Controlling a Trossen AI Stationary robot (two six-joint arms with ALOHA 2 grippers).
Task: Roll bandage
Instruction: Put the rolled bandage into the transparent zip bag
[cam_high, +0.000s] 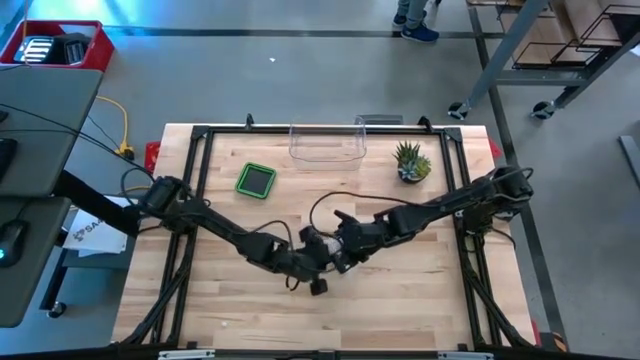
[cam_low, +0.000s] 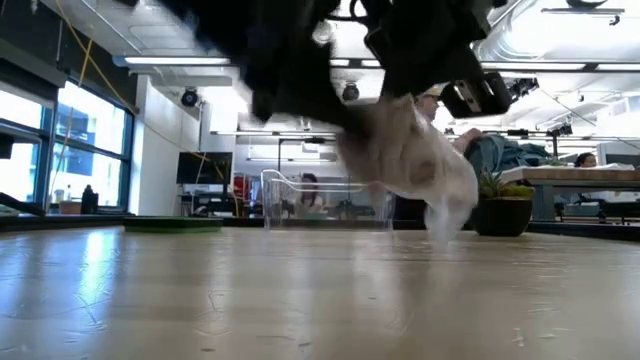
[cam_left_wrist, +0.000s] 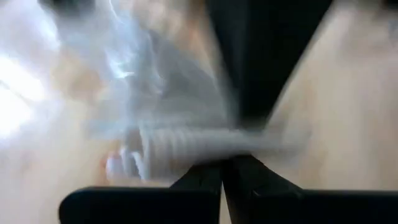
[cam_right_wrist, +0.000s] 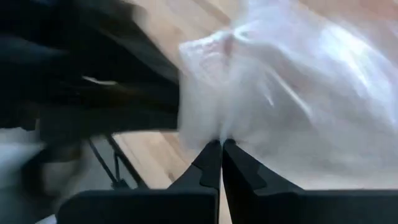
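**Bandage held aloft, rolling incomplete**

Bare table (cam_low: 300, 300) lies nearest you. Above its middle both arms meet: your left gripper (cam_left_wrist: 222, 163) is clamped on the bandage (cam_left_wrist: 180, 146), the right gripper (cam_right_wrist: 221, 144) likewise pinched on it. Judged partway: coiled ridges show, yet sheer white gauze hangs loose, unrolled.

white gauzy bandage (cam_low: 415, 160) — lifted, mid-table
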